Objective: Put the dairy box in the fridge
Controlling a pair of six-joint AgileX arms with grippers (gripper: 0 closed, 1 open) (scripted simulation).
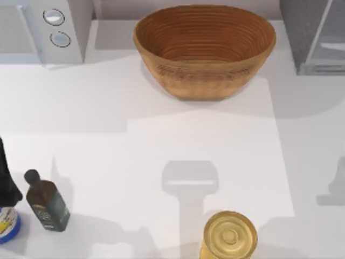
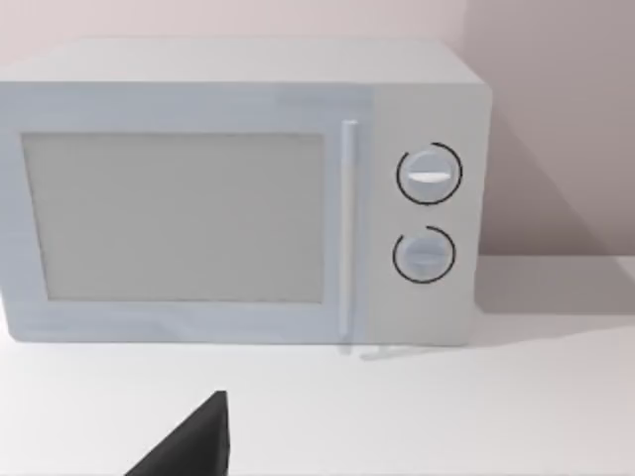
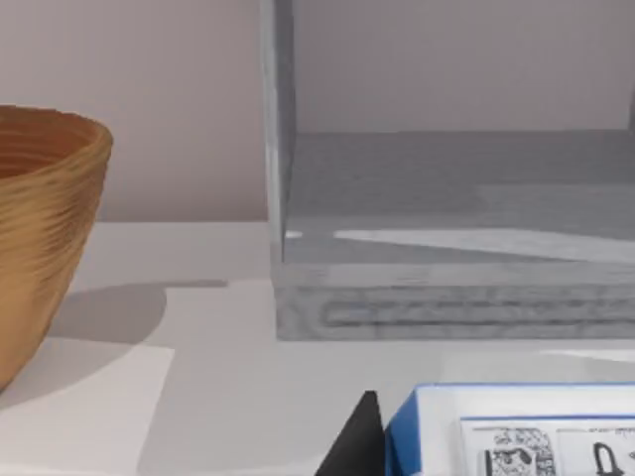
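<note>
In the right wrist view, the dairy box [image 3: 511, 431] sits low at the frame's right, against a dark fingertip [image 3: 355, 441] of the right gripper, seemingly held; the open fridge [image 3: 446, 238] stands behind it, beside the wicker basket [image 3: 45, 228]; left gripper's opening: cannot tell.

**Where our two arms are at right now**

Our left arm [image 1: 6, 172] is a dark shape at the near left edge of the table, standing low over the surface. The left gripper [image 2: 189, 444] just pokes a dark corner into its own wrist camera, aimed level towards the far left. Can't tell how it's set.

Our right gripper [image 3: 486, 451] is up off the table, pointing level at the far right corner. One dark finger [image 3: 355, 441] sits flush against the side of the dairy box [image 3: 516, 436], so we've got it clamped.
</note>
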